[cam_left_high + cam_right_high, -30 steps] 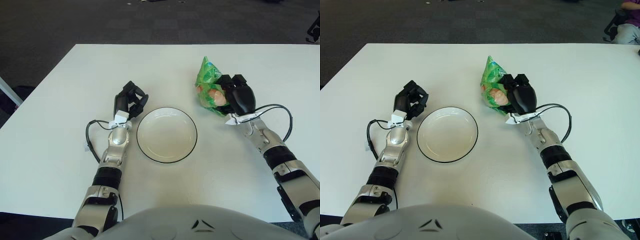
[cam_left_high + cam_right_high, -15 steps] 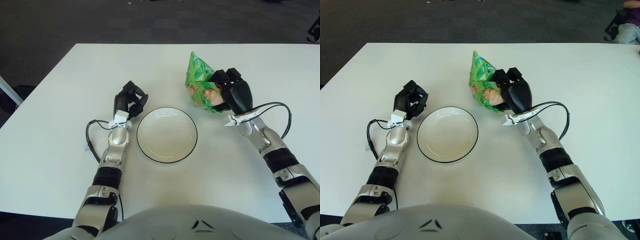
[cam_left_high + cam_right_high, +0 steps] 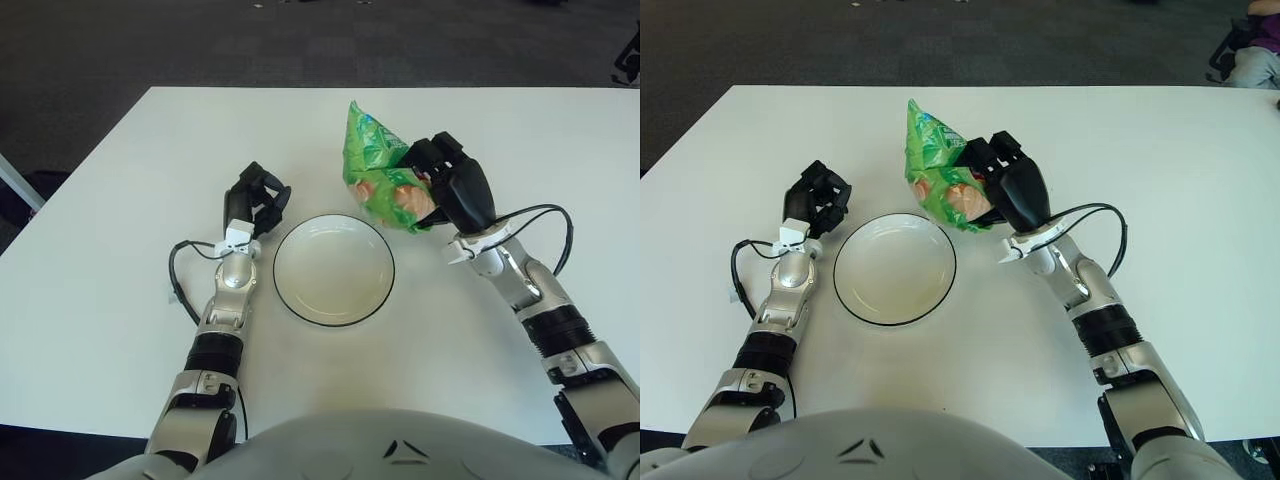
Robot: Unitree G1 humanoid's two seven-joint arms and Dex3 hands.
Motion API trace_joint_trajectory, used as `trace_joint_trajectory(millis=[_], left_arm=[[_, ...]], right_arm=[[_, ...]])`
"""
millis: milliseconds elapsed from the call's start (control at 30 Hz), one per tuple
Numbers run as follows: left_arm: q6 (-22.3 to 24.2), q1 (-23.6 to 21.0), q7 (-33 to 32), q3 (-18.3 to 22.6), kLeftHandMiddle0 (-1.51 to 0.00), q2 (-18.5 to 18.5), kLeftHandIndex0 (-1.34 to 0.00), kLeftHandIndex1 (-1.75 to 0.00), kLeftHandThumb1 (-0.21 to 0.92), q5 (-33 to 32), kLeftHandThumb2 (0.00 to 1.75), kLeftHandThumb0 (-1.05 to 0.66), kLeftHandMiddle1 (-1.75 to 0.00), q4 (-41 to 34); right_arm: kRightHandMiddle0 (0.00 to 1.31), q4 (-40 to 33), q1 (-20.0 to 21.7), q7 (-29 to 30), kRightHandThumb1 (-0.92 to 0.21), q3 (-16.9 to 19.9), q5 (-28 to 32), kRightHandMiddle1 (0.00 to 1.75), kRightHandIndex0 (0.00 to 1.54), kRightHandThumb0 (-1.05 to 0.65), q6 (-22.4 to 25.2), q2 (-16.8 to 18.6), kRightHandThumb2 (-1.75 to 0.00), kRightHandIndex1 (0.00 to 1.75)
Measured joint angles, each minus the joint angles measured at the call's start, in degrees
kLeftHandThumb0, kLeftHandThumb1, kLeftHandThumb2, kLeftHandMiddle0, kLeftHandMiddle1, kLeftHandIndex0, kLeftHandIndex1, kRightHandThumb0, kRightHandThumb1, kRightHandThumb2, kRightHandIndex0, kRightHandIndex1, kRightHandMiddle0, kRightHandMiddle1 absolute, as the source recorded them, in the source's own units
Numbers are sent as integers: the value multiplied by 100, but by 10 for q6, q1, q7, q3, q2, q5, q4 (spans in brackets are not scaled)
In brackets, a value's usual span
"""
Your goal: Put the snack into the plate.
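Note:
My right hand (image 3: 440, 185) is shut on a green snack bag (image 3: 377, 165) and holds it in the air just past the far right rim of the plate (image 3: 333, 270). The bag stands tilted, its top corner pointing up and left, and its lower end is just past the plate's far right edge in both views. The plate is round and white with a dark rim, and nothing lies in it. My left hand (image 3: 255, 198) shows just left of the plate with its fingers curled and holding nothing.
The white table (image 3: 120, 300) spreads to all sides; its far edge meets a dark carpet. A black cable (image 3: 180, 280) loops beside my left forearm and another (image 3: 555, 235) beside my right one.
My right hand has carried the snack bag leftward from right of the plate to its far right rim. The left hand has barely shifted.

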State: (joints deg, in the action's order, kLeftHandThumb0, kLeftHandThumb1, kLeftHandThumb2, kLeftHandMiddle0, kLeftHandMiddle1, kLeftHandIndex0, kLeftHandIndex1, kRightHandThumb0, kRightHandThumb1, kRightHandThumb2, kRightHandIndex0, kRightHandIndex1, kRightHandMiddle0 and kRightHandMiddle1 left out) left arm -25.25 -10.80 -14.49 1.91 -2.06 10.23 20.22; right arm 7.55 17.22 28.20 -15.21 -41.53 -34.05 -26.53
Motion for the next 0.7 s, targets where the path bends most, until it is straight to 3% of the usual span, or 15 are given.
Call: trace_joint_trajectory(millis=[233, 700], left_arm=[[3, -1, -7, 3, -96, 0, -75, -175, 92, 0, 29, -28, -175, 1], [8, -2, -9, 4, -96, 0, -76, -175, 92, 0, 29, -27, -175, 2]], right_arm=[[61, -33, 2, -15, -48, 1, -4, 175, 48, 42, -34, 2, -110, 175], [64, -33, 27, -99, -49, -15, 6, 175, 47, 41, -122, 11, -108, 175]])
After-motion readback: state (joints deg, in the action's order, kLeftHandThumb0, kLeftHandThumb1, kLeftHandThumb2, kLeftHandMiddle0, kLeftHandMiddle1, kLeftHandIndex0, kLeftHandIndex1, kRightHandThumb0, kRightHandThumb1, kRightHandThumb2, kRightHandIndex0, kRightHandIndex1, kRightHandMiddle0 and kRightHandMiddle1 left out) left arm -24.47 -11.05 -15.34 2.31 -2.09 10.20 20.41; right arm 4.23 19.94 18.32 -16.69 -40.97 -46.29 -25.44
